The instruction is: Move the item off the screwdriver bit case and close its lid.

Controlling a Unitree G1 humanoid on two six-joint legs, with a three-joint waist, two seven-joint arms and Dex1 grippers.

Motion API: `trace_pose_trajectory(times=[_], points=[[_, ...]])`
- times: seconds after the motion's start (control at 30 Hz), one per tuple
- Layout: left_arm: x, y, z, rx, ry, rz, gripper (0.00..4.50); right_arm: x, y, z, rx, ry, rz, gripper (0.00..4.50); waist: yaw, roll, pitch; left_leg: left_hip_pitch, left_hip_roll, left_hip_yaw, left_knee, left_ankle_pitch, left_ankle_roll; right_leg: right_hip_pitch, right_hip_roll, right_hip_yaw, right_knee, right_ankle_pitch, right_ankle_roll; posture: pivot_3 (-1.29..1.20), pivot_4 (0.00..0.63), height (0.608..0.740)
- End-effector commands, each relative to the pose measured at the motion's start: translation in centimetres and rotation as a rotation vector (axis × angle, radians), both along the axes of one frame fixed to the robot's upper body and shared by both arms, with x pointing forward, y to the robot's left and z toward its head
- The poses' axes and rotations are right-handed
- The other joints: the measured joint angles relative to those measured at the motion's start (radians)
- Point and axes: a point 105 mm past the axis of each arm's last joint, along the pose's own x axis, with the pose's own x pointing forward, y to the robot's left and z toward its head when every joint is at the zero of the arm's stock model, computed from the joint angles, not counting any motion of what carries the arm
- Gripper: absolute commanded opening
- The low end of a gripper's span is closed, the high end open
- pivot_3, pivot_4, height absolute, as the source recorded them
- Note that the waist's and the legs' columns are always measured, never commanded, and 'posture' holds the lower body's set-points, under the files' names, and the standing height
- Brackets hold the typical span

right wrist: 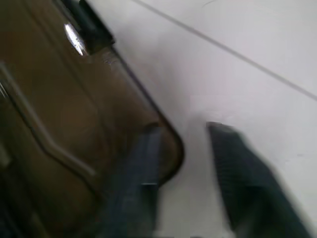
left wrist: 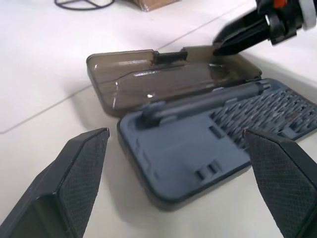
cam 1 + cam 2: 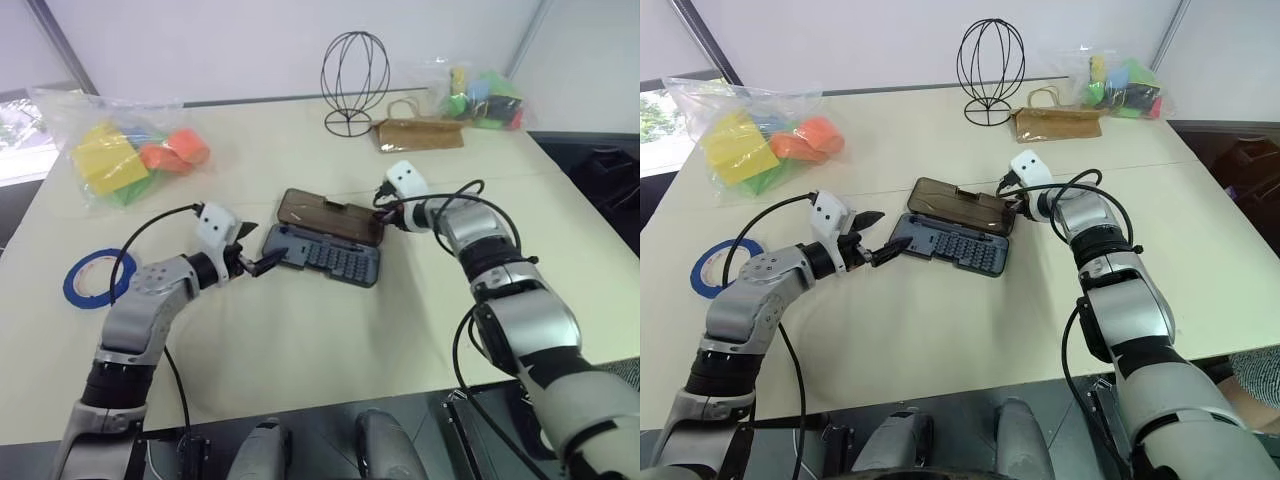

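Observation:
The screwdriver bit case [image 3: 335,262] lies open mid-table, rows of bits showing in its dark grey base. Its smoky-brown lid [image 3: 322,214] is folded back flat on the table behind it. The item, a blue ring of tape [image 3: 95,278], lies on the table far to the left, apart from the case. My left gripper [image 3: 262,245] hovers open at the case's left end, nothing between its fingers [image 2: 81,168]. My right gripper [image 3: 383,212] is at the lid's right corner. In the right wrist view its fingers [image 1: 143,173] have narrowed onto the lid's corner rim [image 1: 171,148].
A plastic bag of colourful blocks [image 3: 125,155] sits at the back left and another [image 3: 480,100] at the back right. A black wire stand [image 3: 355,80] and a brown pouch [image 3: 418,133] stand behind the case. The table's front edge [image 3: 300,405] is near me.

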Motion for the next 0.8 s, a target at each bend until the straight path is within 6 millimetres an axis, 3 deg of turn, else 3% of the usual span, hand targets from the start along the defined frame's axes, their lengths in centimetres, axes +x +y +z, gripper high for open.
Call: trace_pose_trajectory(times=[0.03,0.27,0.43,0.63,0.8], points=[[0.4,0.7,1.6,0.002,-0.067,0.019,4.50,-0.1,-0.3,0.3,-0.026,-0.011,0.007,0.05,-0.001,-0.001,0.000,0.000,0.000,0.000,0.000,0.000,0.000,0.000,0.000,0.000,0.000,0.000,0.000,0.00,0.150,0.740],[0.8,1.3,2.2,0.001,-0.094,0.049,4.50,-0.3,0.6,0.8,-0.033,-0.019,0.055,0.05,-0.005,0.000,0.000,0.004,0.001,0.000,-0.002,0.000,0.000,0.001,0.000,0.001,0.001,0.000,0.000,0.00,0.150,0.740],[1.2,1.8,2.7,-0.009,-0.112,0.069,4.50,-1.2,2.6,2.2,-0.067,-0.088,0.229,0.05,-0.005,0.000,0.000,0.004,0.001,0.000,-0.002,0.000,0.000,0.001,0.000,0.001,0.001,0.000,0.000,0.00,0.150,0.740],[2.0,2.7,3.6,-0.012,-0.136,0.096,4.50,-4.8,6.0,2.9,-0.134,-0.097,0.523,0.05,-0.005,0.000,0.000,0.004,0.001,0.000,-0.003,0.000,0.000,0.000,0.000,0.001,0.001,0.000,0.000,0.00,0.150,0.740],[2.5,2.8,4.3,-0.019,-0.156,0.107,4.50,-6.8,6.7,2.1,-0.166,-0.033,0.636,0.05,0.000,0.000,0.000,0.003,0.001,-0.001,-0.002,0.000,0.000,0.000,0.000,0.001,0.001,0.000,0.000,0.00,0.150,0.740]])
